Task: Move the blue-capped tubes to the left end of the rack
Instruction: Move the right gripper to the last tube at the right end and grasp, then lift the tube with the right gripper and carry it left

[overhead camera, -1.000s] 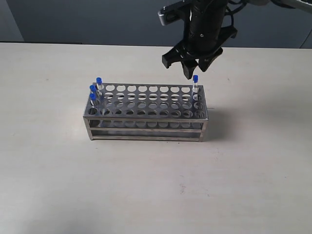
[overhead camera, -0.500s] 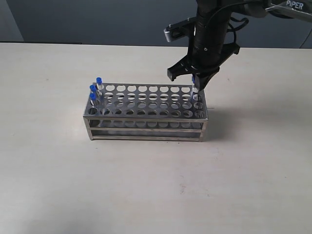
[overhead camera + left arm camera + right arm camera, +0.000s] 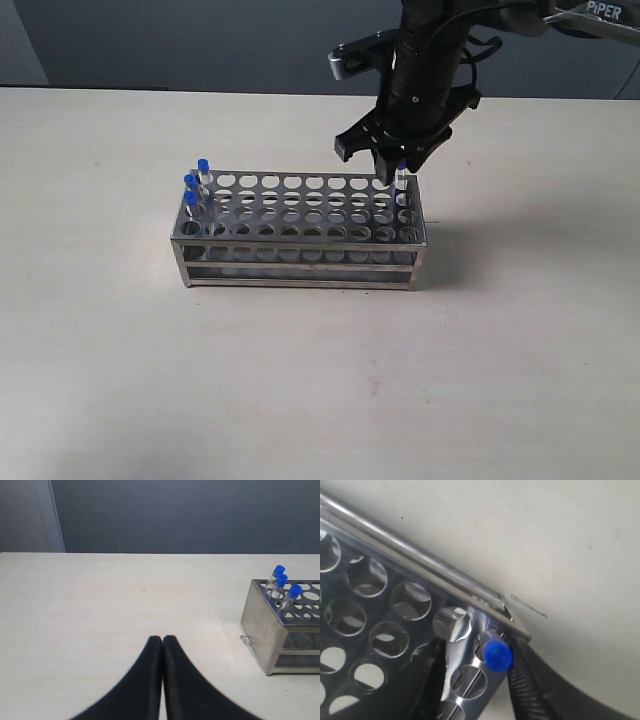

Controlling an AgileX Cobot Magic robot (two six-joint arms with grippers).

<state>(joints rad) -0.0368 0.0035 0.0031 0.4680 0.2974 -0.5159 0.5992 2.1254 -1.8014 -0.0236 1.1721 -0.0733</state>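
Three thin, clear blue-capped tubes (image 3: 191,185) stand clustered in holes at the left end of the rectangular silver metal rack (image 3: 300,247), their caps rising above its pierced top plate. The fourth blue-capped tube (image 3: 497,654) stands at the opposite end, in the far corner hole on the right. My right tool (image 3: 397,172) hangs over that tube, its black jaws apart and straddling the cap. In the right wrist view one ribbed finger (image 3: 520,690) sits just beside the cap, while a gap shows between the other finger and the tube. The rack rests on the pale beige table (image 3: 300,380), one long side facing the exterior camera. My left tool (image 3: 162,641) hovers above bare table well off the rack's left end, its two black jaws pressed together with nothing between them.
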